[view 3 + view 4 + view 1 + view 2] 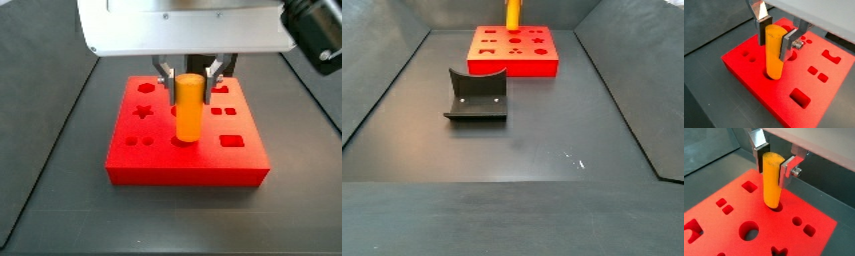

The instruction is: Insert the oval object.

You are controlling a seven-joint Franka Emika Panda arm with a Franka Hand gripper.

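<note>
The oval object (773, 50), a smooth orange-yellow peg, is held upright just above the red block (754, 80), its lower end over a hole there. It shows in the same way in the other wrist view (772, 178) and in both side views (190, 105) (513, 14). My gripper (775, 42) (775, 169) is above the block, shut on the peg's upper part, with a dark pad against each side. In a side view the gripper (191, 78) hangs under the white wrist housing.
The red block (187, 168) (513, 62) has several other shaped holes, among them a round hole (749, 231) and a rectangular one (799, 98). The dark fixture (476, 95) stands on the grey floor in front of the block. Dark walls ring the floor.
</note>
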